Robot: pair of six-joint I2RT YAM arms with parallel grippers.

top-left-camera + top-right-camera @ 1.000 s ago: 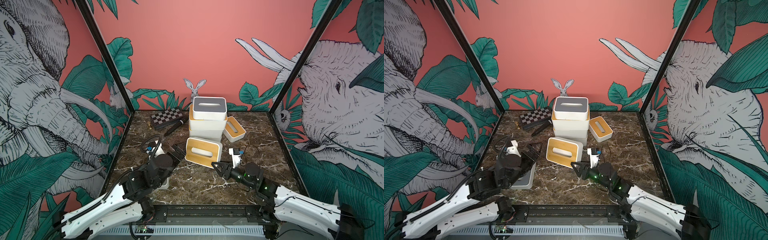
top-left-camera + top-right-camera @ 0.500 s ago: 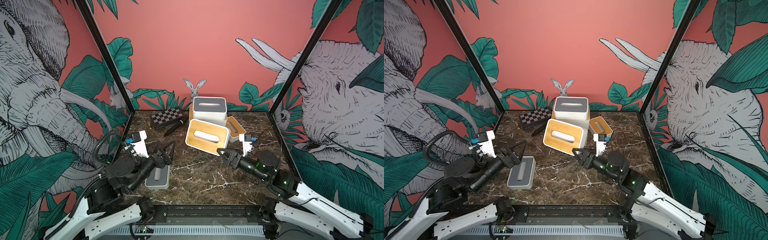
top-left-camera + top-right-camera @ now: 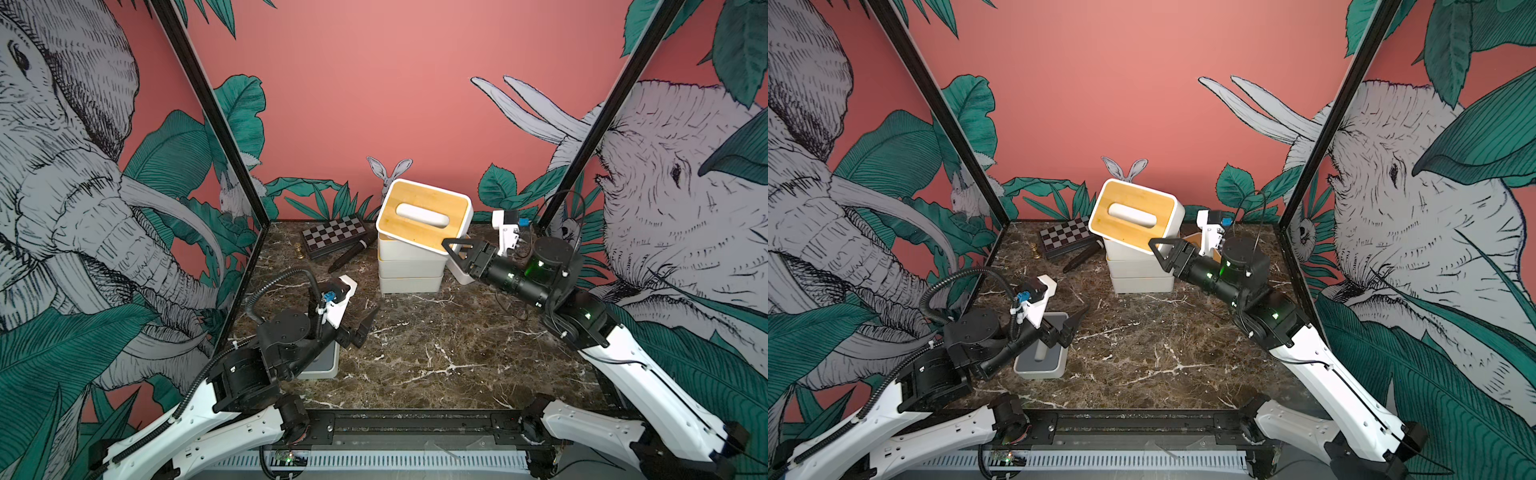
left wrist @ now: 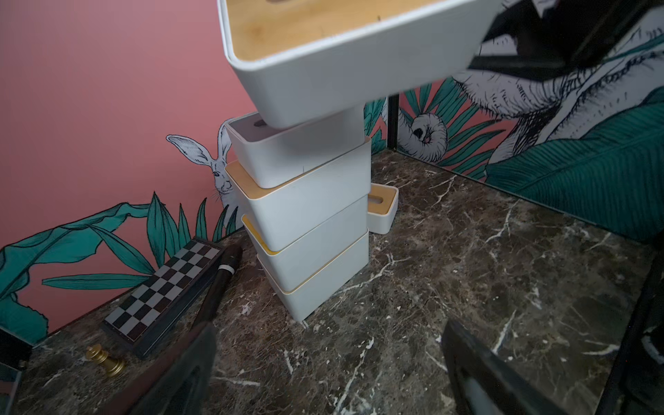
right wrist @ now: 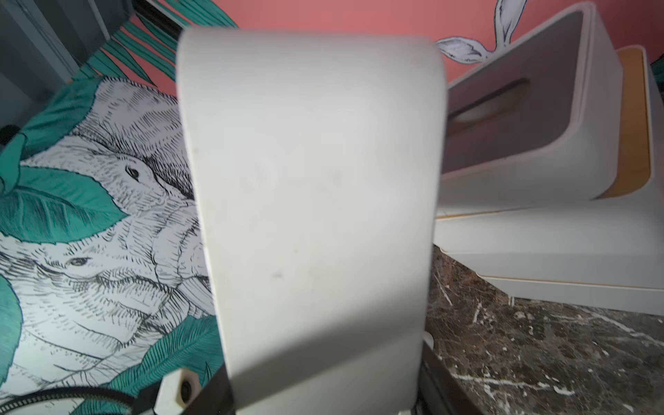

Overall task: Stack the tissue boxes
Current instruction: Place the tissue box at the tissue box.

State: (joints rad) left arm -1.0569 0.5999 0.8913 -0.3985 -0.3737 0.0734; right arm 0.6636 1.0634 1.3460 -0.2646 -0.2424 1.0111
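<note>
— Holding anything, the right pincer [image 3: 454, 250]?

— Yes. It is clenched on one end of a large white rounded tissue box with a bamboo lid and an oval slot [image 3: 424, 214], which juts out tilted ahead of its tips.

— And beneath that?

— Below and ahead of the pincer stands a stack of four white tissue boxes [image 3: 409, 270]: three bamboo-lidded, with a smaller grey-lidded white box [image 4: 287, 154] on top. The held box hangs over that grey lid; whether they touch, I cannot tell. A small bamboo-lidded white box [image 4: 382, 206] lies on the dark marble tabletop [image 3: 436, 353] under the pincer's body, just beside the stack.

— The left pincer [image 3: 1074, 326]?

— Released, jaws wide, empty. A grey-lidded white rounded box [image 3: 1042, 357] sits right under it, well apart from the stack. Farther ahead of it lie a flat black-and-white checkered case [image 3: 334, 233], a black marker pen [image 3: 349, 257] and a small gold chess piece [image 3: 298, 250].
</note>
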